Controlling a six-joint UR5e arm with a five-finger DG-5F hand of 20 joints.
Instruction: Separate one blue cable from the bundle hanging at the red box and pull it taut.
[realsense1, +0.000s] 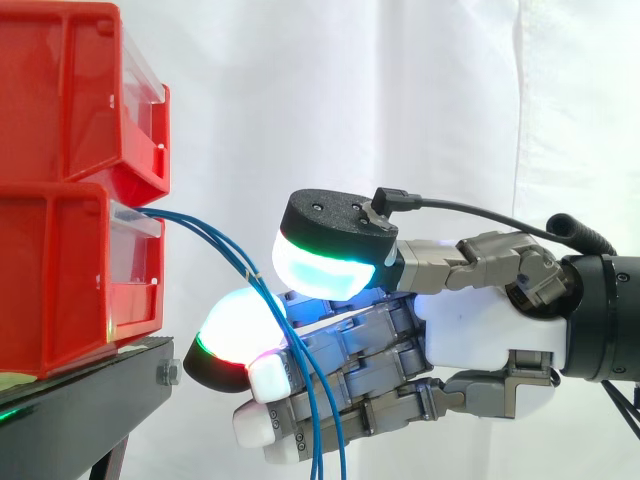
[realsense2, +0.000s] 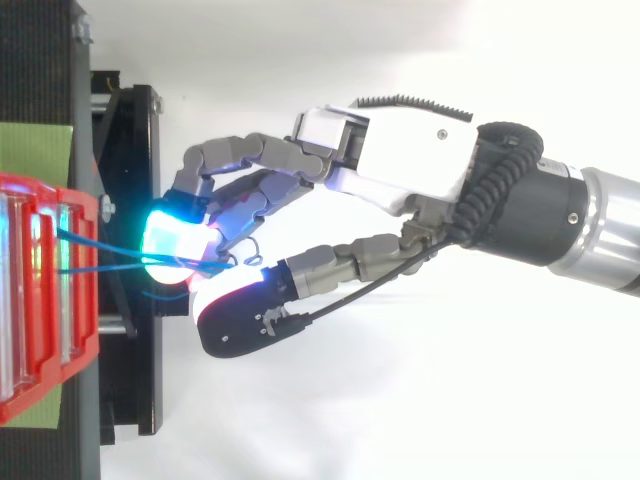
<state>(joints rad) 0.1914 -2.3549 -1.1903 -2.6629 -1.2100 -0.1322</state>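
We see the hand (realsense1: 480, 330), fingers apart at the blue cables (realsense1: 205, 232) beside the red bin (realsense1: 60, 270), probably to single one out.

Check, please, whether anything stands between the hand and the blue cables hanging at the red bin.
Nothing visible does: the blue cables run from the lower red bin straight down across the hand, which is right at them.
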